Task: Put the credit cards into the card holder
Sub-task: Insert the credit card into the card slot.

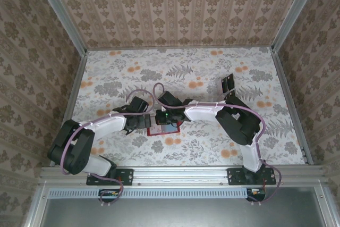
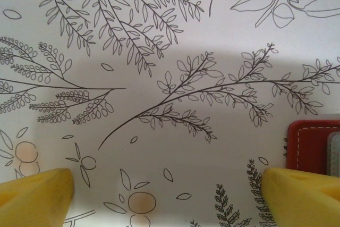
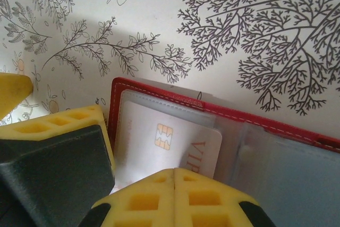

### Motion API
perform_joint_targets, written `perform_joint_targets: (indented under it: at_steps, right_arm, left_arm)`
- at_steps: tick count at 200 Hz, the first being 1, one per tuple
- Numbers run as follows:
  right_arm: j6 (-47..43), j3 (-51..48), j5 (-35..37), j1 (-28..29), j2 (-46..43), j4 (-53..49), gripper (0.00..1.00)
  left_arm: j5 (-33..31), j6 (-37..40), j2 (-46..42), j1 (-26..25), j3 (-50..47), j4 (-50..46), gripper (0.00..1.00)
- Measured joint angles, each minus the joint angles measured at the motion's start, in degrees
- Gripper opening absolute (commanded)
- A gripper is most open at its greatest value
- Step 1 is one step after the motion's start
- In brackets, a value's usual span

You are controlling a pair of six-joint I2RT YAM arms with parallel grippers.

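One credit card (image 3: 178, 143), chip up, sits in clear pocket of open red card holder (image 3: 159, 90) on table (image 2: 159, 35), betw. both arms. R hand (image 3: 175, 178) closed, likely on something thin, tips just over card. L hand (image 2: 167, 195) spread wide, empty, holder just beside one fingertip (image 2: 300, 192).

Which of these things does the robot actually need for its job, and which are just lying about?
Belongs to the job:
red card holder, lying open
credit card with a chip, at its clear pocket
right fingers, shut, over it
left fingers, open, beside it

Just lying about:
black-panelled rack, far right
patterned table cover
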Motion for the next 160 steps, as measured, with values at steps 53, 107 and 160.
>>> perform_joint_targets:
  at_steps: [53,107,160]
  right_arm:
    - [-0.24,-4.31,2.05,0.0,-9.16,-1.86,0.42]
    - [1.55,-15.02,5.55,0.0,-19.41,-2.64,0.43]
    - [2.05,-18.64,6.49,0.0,-19.52,-3.04,0.42]
  left_arm:
    - [0.63,0.02,-2.03,0.02,0.0,-0.66,1.0]
    - [0.72,0.02,-5.81,0.02,0.68,-2.34,1.0]
    - [1.33,0.04,-5.95,0.0,1.07,-3.13,1.0]
